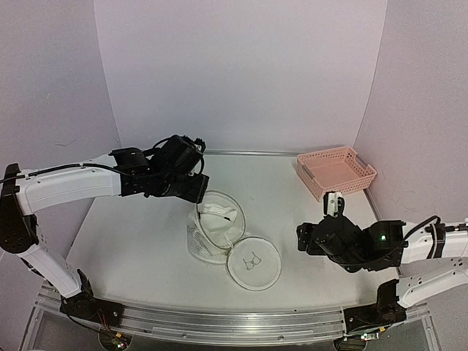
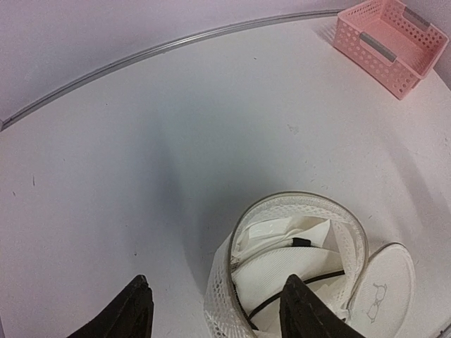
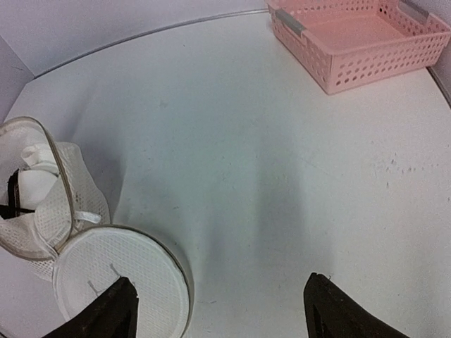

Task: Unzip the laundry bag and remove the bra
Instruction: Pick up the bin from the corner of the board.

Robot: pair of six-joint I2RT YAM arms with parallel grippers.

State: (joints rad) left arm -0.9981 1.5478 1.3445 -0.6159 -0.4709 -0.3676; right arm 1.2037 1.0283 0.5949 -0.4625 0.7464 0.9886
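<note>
Your left gripper [image 2: 220,313] is hovering over the unzipped laundry bag [image 2: 350,239] on the table [image 1: 139,241] — jaws parted, empty; the bra [image 2: 282,271] is lying inside, right beneath them; your right gripper [image 3: 218,310], jaws wide, is hanging well apart.

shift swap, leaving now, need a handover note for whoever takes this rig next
Left tool: open, empty, close by the rim of the round white mesh laundry bag.
Right tool: open, empty, right of the bag's flat lid flap, apart from it.
Bag: unzipped, flap laid open.
Inside the bag: small white fabric bra with thin black straps.
Done: unzipping. Left: take the bra out.
</note>
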